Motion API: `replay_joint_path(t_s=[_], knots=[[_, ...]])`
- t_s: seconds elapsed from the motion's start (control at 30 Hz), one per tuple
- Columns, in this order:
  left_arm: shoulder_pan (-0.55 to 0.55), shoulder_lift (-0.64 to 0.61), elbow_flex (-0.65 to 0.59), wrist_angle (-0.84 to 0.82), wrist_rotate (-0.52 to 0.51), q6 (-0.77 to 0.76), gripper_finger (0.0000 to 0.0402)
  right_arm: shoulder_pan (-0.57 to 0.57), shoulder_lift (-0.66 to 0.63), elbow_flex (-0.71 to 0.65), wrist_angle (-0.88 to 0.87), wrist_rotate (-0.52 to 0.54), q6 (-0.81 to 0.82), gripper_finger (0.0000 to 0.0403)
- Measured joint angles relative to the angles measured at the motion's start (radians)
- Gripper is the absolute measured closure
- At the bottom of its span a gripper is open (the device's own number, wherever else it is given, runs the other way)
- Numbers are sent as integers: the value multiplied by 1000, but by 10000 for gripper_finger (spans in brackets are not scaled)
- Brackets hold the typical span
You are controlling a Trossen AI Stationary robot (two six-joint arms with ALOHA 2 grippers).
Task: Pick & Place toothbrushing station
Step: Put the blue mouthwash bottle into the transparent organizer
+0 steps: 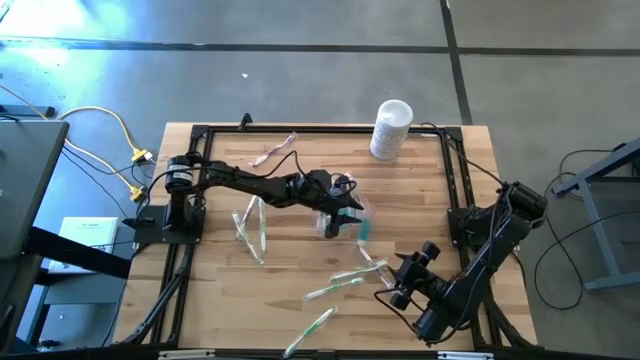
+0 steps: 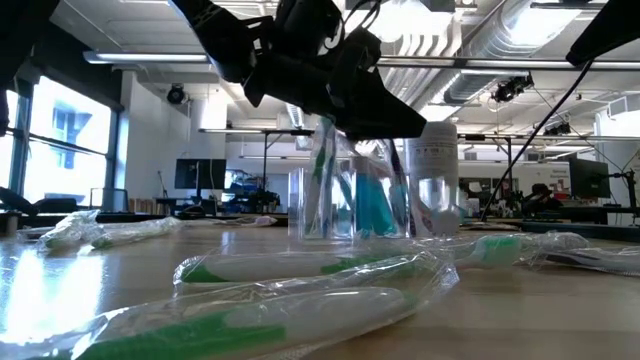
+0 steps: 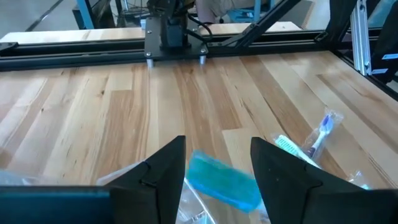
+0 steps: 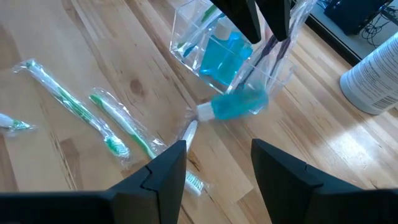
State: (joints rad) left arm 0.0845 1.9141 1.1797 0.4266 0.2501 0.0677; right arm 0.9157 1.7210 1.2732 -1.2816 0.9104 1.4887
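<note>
The clear plastic cup (image 1: 333, 224) (image 4: 227, 53) stands on its base at mid-table. A teal tube (image 2: 372, 205) and wrapped toothbrushes (image 4: 277, 53) lean inside it. My left gripper (image 1: 348, 212) (image 2: 392, 120) hangs open just above the cup's top. A second teal tube (image 4: 239, 104) lies flat on the wood beside the cup, and it also shows below the left fingers (image 3: 224, 182). My right gripper (image 1: 398, 283) (image 4: 217, 163) waits open near the table's near right corner, pointing at the cup, with nothing between its fingers.
A white canister (image 1: 391, 128) stands at the far right edge. Wrapped green toothbrushes lie loose on the wood: left of the cup (image 1: 250, 228), toward the near edge (image 1: 335, 290) (image 1: 310, 330), and close to my right gripper (image 4: 121, 127). A pink one (image 1: 275, 150) lies near the far rail.
</note>
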Motion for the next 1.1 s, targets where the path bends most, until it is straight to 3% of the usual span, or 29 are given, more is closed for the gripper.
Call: replay_joint_path(t_s=[0.4,0.67,0.9,1.1], knots=[[0,-58,0,-56,3,15,222,-5,0,1,-92,-40,-31,229],[-79,-274,0,-262,-131,68,222,-111,0,1,-124,-243,-326,229],[-191,-486,1,-581,-329,-19,222,-255,0,1,81,-326,-729,229],[-261,-606,1,-916,-356,-135,222,-378,0,-2,226,-451,-1033,229]])
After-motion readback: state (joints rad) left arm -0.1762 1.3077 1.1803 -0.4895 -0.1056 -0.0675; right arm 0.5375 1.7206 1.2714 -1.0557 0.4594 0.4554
